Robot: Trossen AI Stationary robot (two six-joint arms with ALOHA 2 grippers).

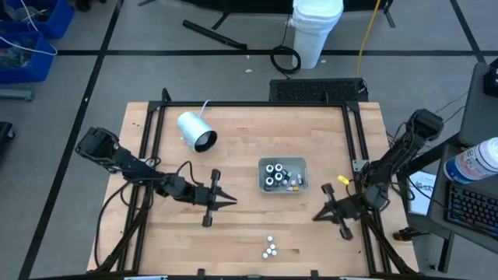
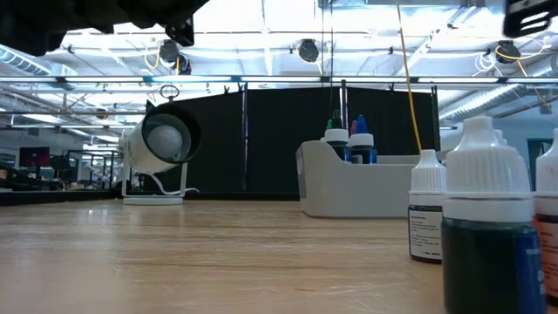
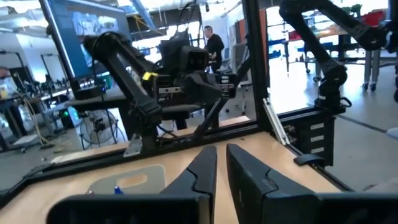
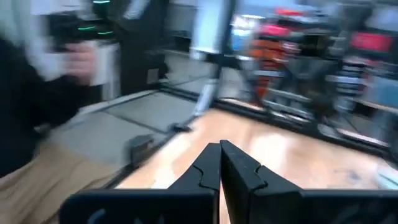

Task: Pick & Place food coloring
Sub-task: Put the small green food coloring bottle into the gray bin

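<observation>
1. The left gripper [image 1: 232,200] hung over bare wood left of centre, pointing toward the middle of the table; its fingers [image 3: 205,174] stood a narrow slit apart with nothing between them, barely parted and not spread wide enough to take a bottle.
2. The right gripper [image 1: 317,215] was moving over the right part of the table with its fingers [image 4: 211,163] pressed together, empty.
3. The food coloring lay in two lots: several bottles stood in the grey tray [image 1: 262,165] at mid-table, and a small cluster of loose bottles [image 1: 269,249] sat near the front edge.
4. From the left gripper the loose cluster lay ahead and off toward the front edge, well apart from the fingertips; the tray lay ahead and toward the back, nearer but not touching.
5. From table height, the loose bottles [image 2: 484,227] stood upright and close together, white caps up.
6. To do the reach well, I judged the right gripper should open fully before descending, pick the outermost bottle of the cluster, and come down straight over its cap so the neighbours are not knocked.
7. The big white cylinder [image 1: 194,131] lay on its side toward the back left, out of the way
</observation>
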